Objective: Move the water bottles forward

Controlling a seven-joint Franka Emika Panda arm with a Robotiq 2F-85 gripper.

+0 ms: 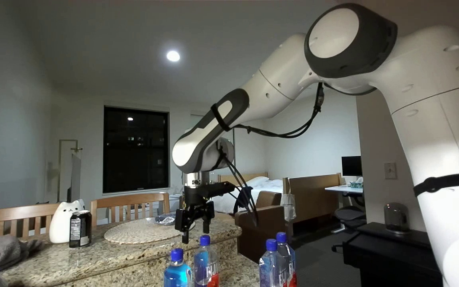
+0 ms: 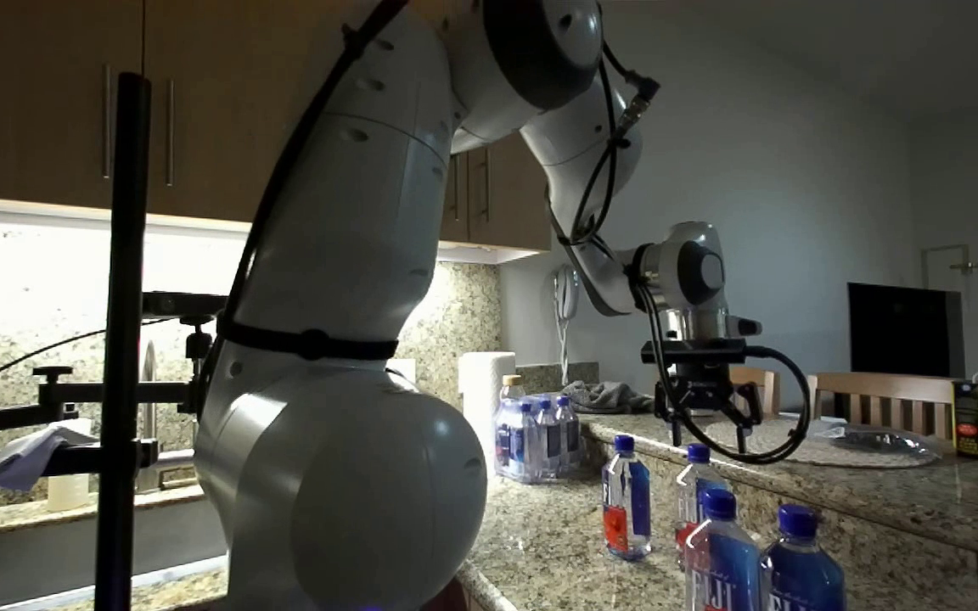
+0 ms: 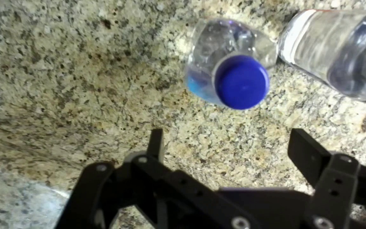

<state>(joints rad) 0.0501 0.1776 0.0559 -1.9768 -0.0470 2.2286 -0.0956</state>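
Left to right in an exterior view: four bottles (image 2: 627, 509) stood upright on the speckled bench (image 2: 540, 552), caps uppermost, long axes vertical. The claw (image 2: 708, 438) hung near their caps, fingers well apart. A raised ledge (image 2: 905, 490) carried a round mat (image 2: 858, 458); wooden chairs (image 2: 888, 389) stood beyond it.

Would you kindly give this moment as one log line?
pincer: open, empty | water bottles: standing on granite counter, none gripped | blue cap, wrist view: outside pincer's opening
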